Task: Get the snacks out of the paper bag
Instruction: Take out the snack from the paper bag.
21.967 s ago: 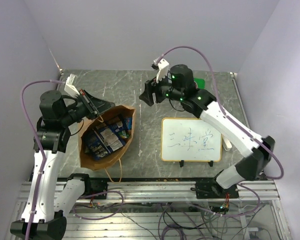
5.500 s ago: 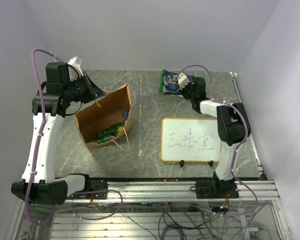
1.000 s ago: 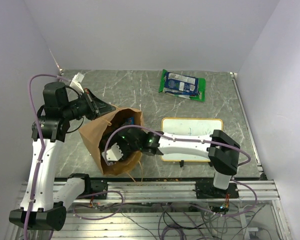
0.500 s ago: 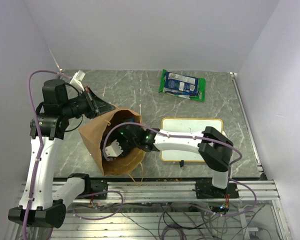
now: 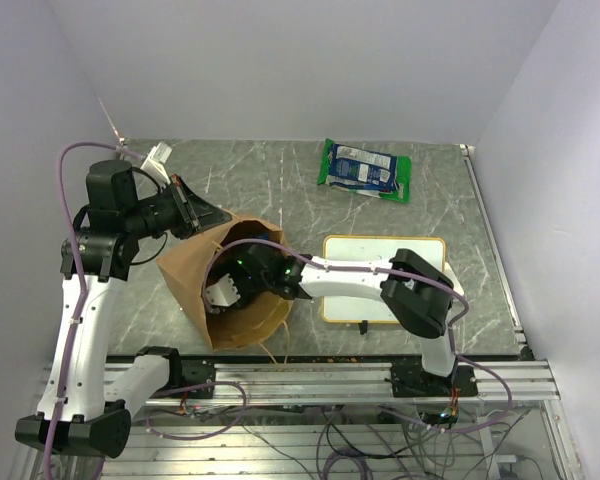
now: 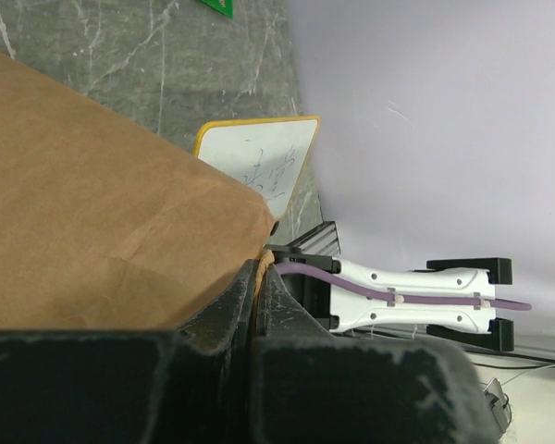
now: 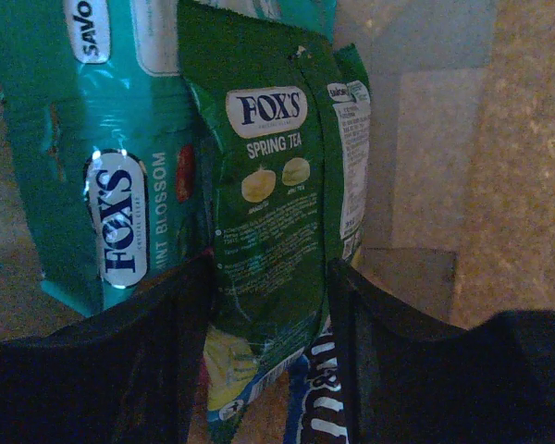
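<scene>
Setting: grey marbled table (image 5: pixel 280 190) enclosed by pale lilac walls. Paper bag (image 5: pixel 195 290): brown kraft, lying tilted at the table's left front with its mouth turned toward the far right; a tan string handle trails off its near edge. Contents, as shown by the right wrist camera: green pouch (image 7: pixel 277 231) marked FOX'S SPRING TEA, upright in the middle; teal pouch (image 7: pixel 111 157) marked FOX'S, just beside it on the left and partly overlapped by it; a dark packet (image 7: pixel 319 416) with white lettering showing only at the bottom, under the green one. Right gripper (image 7: pixel 268 347): inside the bag, fingers spread to either side of the green pouch's lower half, close against its edges; whether they press it cannot be told. Left gripper (image 6: pixel 254 305): fingers pressed together, pinching the bag's upper rim and holding that side up. Outside the bag: one larger green packet (image 5: pixel 365 170) with a blue-white label, flat on the far side of the table, well apart from the bag. Also present: orange-framed whiteboard (image 5: pixel 380 275), right of the bag, partly covered by the right arm.
</scene>
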Available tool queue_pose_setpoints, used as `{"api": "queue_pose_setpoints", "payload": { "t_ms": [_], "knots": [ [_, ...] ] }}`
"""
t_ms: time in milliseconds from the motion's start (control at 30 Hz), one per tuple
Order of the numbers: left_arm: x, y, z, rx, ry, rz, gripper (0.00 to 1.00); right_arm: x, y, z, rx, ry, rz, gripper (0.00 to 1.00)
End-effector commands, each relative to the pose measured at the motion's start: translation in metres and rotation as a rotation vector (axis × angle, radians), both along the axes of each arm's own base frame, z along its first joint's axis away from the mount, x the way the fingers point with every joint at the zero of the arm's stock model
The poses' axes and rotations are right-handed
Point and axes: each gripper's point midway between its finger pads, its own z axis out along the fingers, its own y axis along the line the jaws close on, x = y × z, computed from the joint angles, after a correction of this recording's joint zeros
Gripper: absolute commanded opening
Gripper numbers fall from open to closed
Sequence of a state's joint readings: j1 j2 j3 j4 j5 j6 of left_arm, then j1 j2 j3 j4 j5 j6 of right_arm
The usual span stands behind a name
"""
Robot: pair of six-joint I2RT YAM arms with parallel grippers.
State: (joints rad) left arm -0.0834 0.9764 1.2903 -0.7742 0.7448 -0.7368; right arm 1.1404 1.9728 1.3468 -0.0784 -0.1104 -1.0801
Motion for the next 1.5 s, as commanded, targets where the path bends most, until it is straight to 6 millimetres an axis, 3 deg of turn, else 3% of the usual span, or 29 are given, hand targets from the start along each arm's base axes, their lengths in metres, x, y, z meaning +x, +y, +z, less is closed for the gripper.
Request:
{"api": "queue_pose_setpoints", "payload": {
  "t_ms": [0,333,533,733,767,867,1133,1333,1467],
  "knots": [
    [-0.002,-0.001,0.003,-0.009,-0.023,0.002,0.07,0.005,0.015,0.002,0.066,0.03,0.001,0.52],
    [0.002,0.001,-0.001,-0.011,-0.005,0.04,0.07,0.019,0.034,0.0,0.136,0.052,-0.059,0.48],
    [0.003,0.009,0.002,0.014,-0.014,0.101,0.07,0.033,0.032,0.008,0.14,0.022,-0.11,0.31],
    [0.005,0.011,-0.006,0.012,0.01,0.123,0.07,0.032,0.031,0.035,0.178,0.011,-0.102,0.07],
    [0.005,0.011,-0.006,0.013,0.009,0.127,0.07,0.031,0.03,0.051,0.199,0.0,-0.096,0.05],
    [0.005,0.014,-0.004,0.019,-0.001,0.146,0.07,0.024,0.025,0.066,0.2,0.002,-0.067,0.0],
    [0.007,0.02,0.005,0.047,-0.028,0.177,0.07,0.0,0.005,0.109,0.262,0.043,-0.031,0.0],
    [0.008,0.02,0.01,0.039,-0.046,0.183,0.07,-0.017,-0.012,0.128,0.261,0.092,-0.023,0.0],
    [0.005,0.022,0.009,0.048,-0.045,0.191,0.07,-0.039,-0.025,0.136,0.277,0.171,0.018,0.0]
  ]
}}
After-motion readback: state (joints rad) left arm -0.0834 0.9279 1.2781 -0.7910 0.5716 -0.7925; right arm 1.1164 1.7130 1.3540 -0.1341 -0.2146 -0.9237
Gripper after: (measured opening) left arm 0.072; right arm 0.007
